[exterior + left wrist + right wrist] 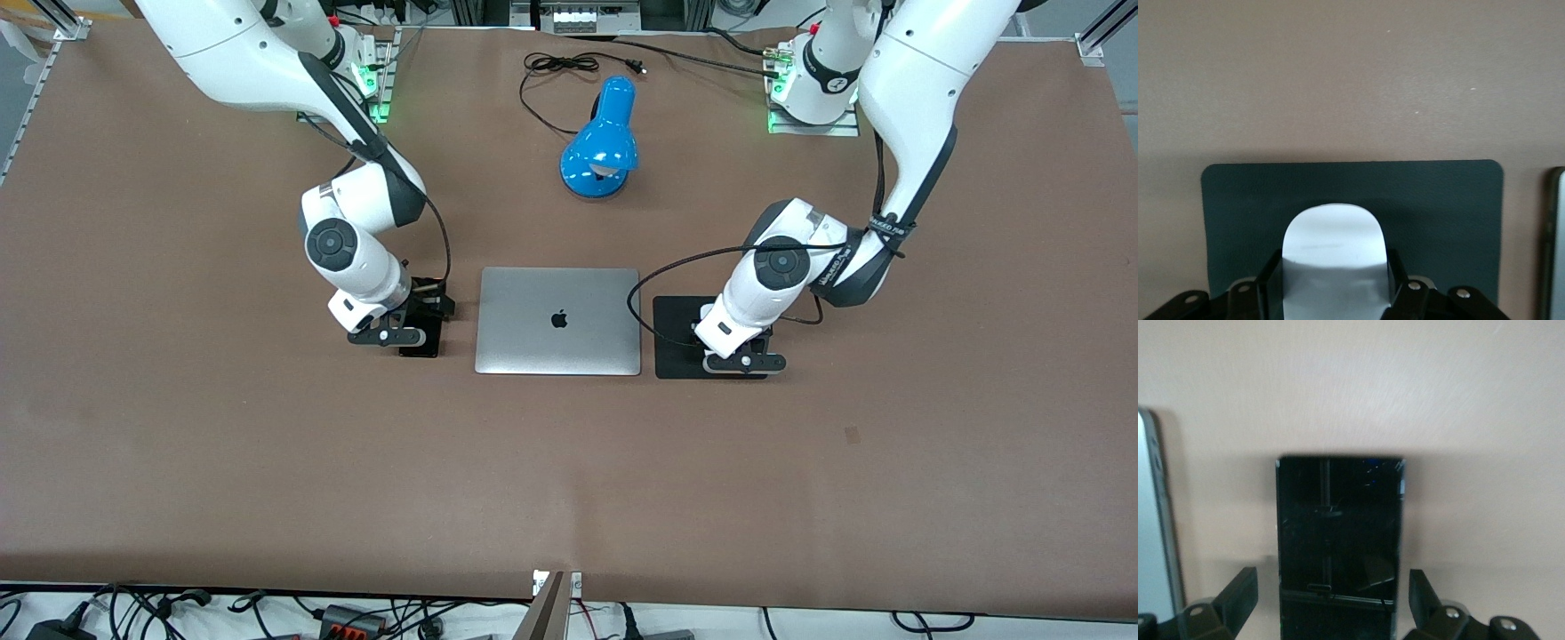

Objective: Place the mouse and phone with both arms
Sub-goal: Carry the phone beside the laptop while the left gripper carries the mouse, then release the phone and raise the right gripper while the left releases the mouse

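The white mouse (1333,240) sits between my left gripper's (1335,287) fingers, which press its two sides, low on the black square pad (1438,200). In the front view my left gripper (747,342) is over the pad (680,338) and hides the mouse. The black phone (1338,520) lies flat on the brown table between my right gripper's (1333,600) fingers, with a gap on each side. In the front view my right gripper (420,313) is low over the phone (422,347), beside the laptop toward the right arm's end.
A closed silver laptop (557,322) lies between the phone and the pad; its edge shows in both wrist views (1555,247) (1155,533). A blue desk lamp (600,147) and its black cable (560,67) lie farther from the front camera.
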